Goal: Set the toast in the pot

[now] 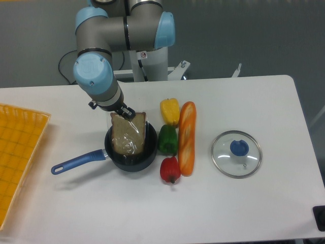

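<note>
While the gripper (125, 112) sat at the far top edge of the toast (128, 136), whether its fingers were clamped or apart could not be told. Bagged toast stood tilted inside the pot (133, 159), left of the peppers. Judged nearly done: at most release and retreat remained.

light: bright, even overhead | shadows: soft, short | focus: slightly soft overall

The arm (109, 30) is built of grey metal tubes joined by rounded joints with pale blue end caps. Behind the table (264, 203), its white pedestal (152, 61) carries a small red-and-white sticker, and a black cable loops just left of it.
</note>
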You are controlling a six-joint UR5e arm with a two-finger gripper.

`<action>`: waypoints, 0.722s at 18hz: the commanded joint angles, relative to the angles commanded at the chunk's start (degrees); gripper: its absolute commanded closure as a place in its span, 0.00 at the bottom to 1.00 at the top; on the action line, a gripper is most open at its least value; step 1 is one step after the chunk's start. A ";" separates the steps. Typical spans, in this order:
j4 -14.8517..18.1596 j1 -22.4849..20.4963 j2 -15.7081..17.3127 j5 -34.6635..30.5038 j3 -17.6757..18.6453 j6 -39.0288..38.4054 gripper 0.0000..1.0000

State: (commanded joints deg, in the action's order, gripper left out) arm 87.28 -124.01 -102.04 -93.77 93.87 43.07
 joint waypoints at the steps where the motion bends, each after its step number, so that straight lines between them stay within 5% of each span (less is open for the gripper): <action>1: -0.09 -0.09 0.00 -0.44 -0.26 0.09 0.00; 3: -1.31 -0.26 0.00 -0.44 -0.53 0.35 0.00; 8: -10.36 -2.19 -0.09 -0.53 -0.62 0.44 0.00; 13: -9.93 -5.27 0.26 -0.53 -1.41 7.09 0.00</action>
State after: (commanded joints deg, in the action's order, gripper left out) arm 77.34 -129.28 -101.78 -94.31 92.46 50.15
